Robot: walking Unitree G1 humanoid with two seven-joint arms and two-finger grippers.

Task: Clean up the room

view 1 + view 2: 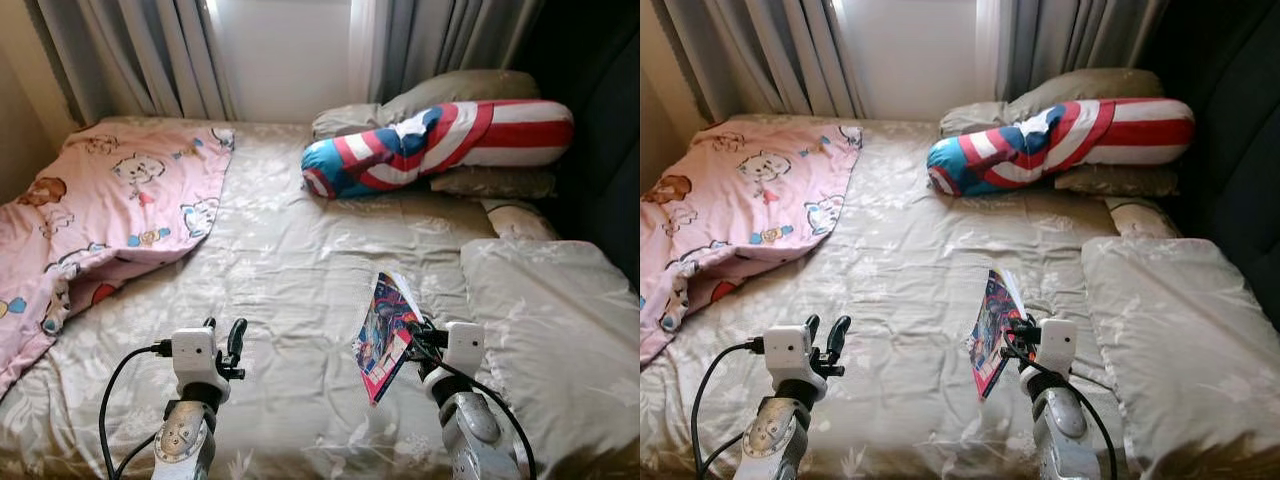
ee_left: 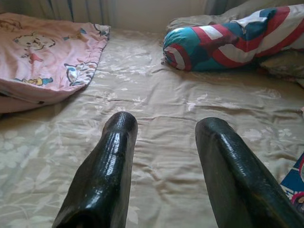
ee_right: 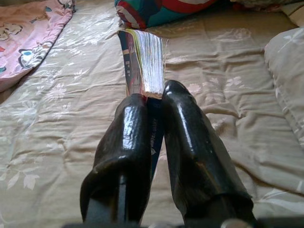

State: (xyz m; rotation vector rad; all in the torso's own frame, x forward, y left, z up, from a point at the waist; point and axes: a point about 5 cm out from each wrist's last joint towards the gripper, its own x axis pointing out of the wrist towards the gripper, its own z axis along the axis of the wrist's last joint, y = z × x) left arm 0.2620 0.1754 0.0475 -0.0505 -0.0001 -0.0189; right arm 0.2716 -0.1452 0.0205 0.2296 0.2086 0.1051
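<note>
2 black fingers of the right pincer (image 3: 154, 102) are clamping a comic book (image 1: 385, 335), lifting it above the bed (image 1: 290, 270). Beside it, the left pincer (image 2: 166, 133) is hovering wide, gripping nothing.

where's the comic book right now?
The comic book is clamped in the right gripper, held above the bed on the robot's right, beside the beige pillow.

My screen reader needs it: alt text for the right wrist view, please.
The right gripper is shut on a book, held above a beige bed sheet. Beyond lie a pink blanket and a striped bolster.
</note>
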